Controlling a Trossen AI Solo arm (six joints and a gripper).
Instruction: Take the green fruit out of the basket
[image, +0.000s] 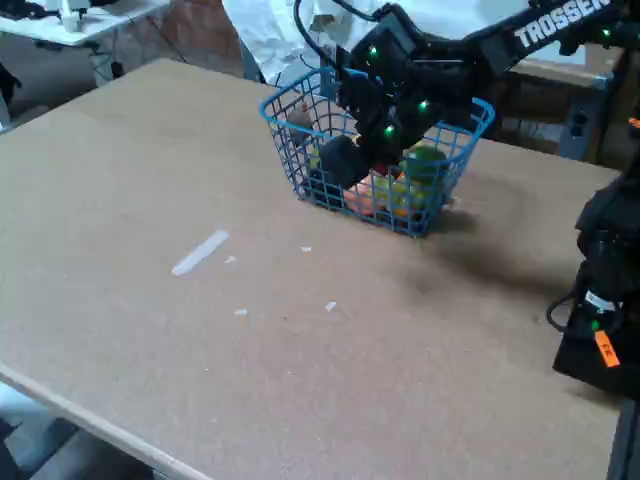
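Brown board covers the table (200, 330), which fills most of the fixed view, with a few pale scraps of tape (200, 252) lying on its bare middle. Toward the far edge stands the blue wire basket (300, 165), wider at the top, with a thicker blue rim. Inside it, seen through the mesh, sit bits of fruit: something orange-pink low at the front, something yellow beside it, and the green fruit (428, 160) against the right wall. The black arm (530, 35), lit with small green lights, reaches in from the upper right and holds its gripper (345, 160) over the basket's left half. Its fingers are hidden among the wires and the dark housing, so it cannot be told whether they are apart or closed.
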